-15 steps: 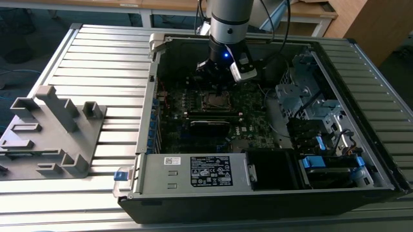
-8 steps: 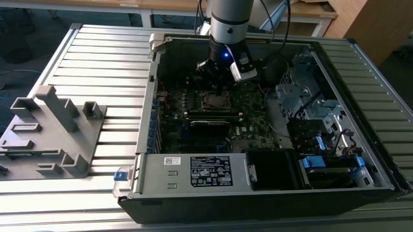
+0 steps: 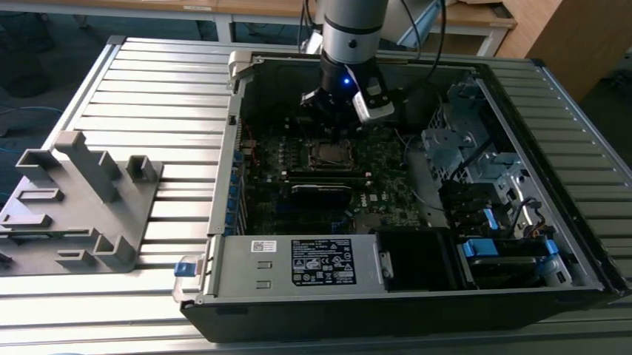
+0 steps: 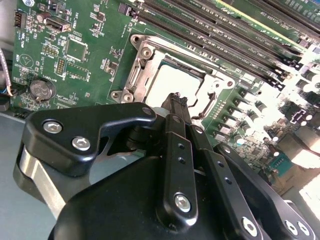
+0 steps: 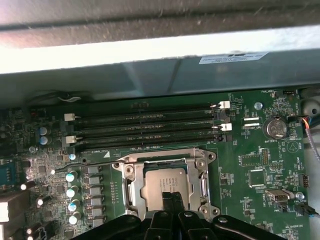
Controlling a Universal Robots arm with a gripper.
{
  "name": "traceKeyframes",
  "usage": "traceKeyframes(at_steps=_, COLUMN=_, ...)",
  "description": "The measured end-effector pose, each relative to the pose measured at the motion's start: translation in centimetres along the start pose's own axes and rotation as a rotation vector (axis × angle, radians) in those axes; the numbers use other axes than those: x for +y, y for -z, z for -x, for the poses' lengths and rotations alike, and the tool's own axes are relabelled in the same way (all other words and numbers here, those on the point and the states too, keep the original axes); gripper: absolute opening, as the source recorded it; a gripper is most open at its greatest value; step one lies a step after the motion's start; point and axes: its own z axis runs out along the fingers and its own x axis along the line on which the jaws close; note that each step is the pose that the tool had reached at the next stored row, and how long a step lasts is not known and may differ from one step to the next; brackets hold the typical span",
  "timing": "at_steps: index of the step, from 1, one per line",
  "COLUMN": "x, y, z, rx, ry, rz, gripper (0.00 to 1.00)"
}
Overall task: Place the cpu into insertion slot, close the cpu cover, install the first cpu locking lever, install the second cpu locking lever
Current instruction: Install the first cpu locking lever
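Claw clenched, tips together, gripping nothing, just above cpu edge. Cpu seated in insertion slot; cpu cover seemingly down, framing chip. Green motherboard inside open case.

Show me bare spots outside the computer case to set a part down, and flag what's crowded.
Free: the ribbed grey metal table between the grey plastic fixture and the open black computer case. Crowded: inside the case, around the silvery square cpu cover by the black tool, and the grey metal drive cage at the exterior view's right.
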Motion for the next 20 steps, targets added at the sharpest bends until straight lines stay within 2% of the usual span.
traceKeyframes(at_steps=9, x=0.01, y=0.93, z=0.01, rx=0.0004, ry=0.0, rz=0.0, gripper=0.11)
traceKeyframes(at_steps=20, x=-0.01, y=1.0, z=-0.21, rx=0.0004, ry=0.0, rz=0.0001, gripper=0.11)
